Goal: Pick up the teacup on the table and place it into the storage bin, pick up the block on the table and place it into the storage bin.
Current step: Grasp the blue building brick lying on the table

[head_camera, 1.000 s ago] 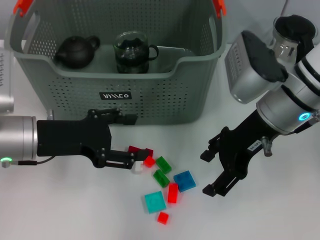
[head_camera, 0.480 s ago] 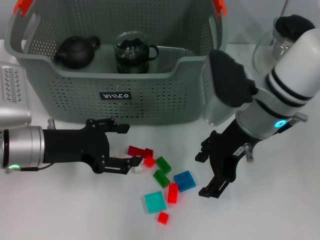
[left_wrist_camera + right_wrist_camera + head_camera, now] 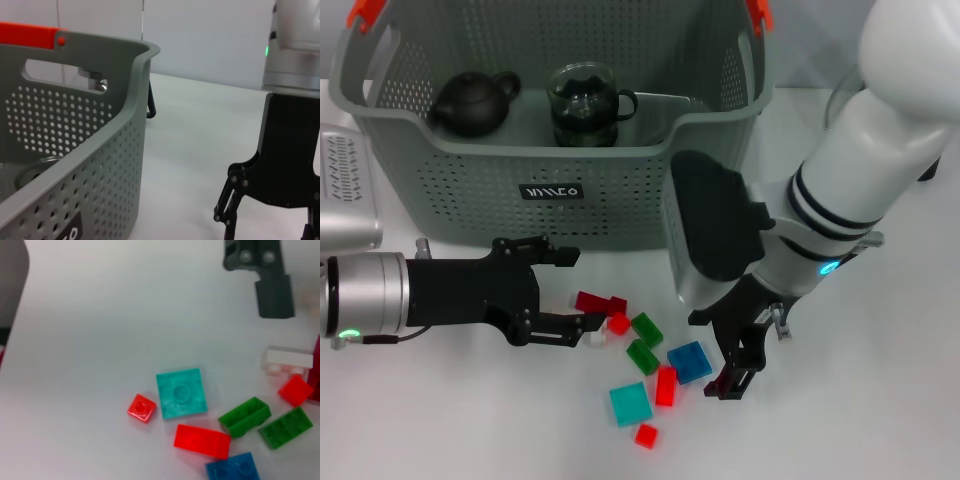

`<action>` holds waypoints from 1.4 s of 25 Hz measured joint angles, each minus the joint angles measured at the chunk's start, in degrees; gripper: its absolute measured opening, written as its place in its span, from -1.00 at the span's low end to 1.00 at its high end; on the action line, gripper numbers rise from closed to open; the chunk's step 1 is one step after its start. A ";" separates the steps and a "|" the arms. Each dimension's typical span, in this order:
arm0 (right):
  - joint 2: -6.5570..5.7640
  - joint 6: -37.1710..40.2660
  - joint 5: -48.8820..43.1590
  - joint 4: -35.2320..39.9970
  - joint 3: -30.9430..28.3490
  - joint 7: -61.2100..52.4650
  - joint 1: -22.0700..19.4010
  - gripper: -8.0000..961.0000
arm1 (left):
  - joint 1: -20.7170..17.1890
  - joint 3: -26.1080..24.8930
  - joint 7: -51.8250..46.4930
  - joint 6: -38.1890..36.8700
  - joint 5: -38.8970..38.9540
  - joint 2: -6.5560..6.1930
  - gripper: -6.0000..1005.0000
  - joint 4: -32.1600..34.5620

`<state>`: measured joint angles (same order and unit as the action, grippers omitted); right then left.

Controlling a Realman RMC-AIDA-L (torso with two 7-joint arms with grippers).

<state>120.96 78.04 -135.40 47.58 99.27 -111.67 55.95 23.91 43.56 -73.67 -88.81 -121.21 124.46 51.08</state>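
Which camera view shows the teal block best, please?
The right wrist view shows the teal block best: it appears large, unobstructed, with its round stud visible, beside a small red block. The head view shows it whole but smaller, near the right gripper. The left wrist view does not show it.

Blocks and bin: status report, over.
Left tool open at white block, nothing held. Right tool open beside blue block. Glass teacup and dark teapot in storage bin. Path clear.

storage bin (image 3: 620, 190): grey, perforated, orange clips | blocks (image 3: 650, 365): red, green, blue, teal, white
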 joint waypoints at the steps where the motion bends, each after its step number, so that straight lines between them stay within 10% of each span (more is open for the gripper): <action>1: 0.02 -0.48 0.00 0.00 0.98 -0.20 0.17 0.82 | 0.00 -0.03 -0.19 0.05 0.01 0.00 0.74 0.00; 24: 0.42 -5.63 1.75 -0.61 8.42 -3.87 1.27 0.72 | 0.17 -1.43 -0.33 0.13 0.10 -0.09 0.74 -0.75; 35: 0.42 -6.34 1.90 -1.21 8.58 -3.91 0.78 0.36 | -0.02 -1.47 -0.33 0.13 0.10 -0.09 0.74 -0.81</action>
<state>121.37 71.70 -133.50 46.37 107.84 -115.58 56.72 23.88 42.09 -74.01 -88.68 -121.11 124.36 50.27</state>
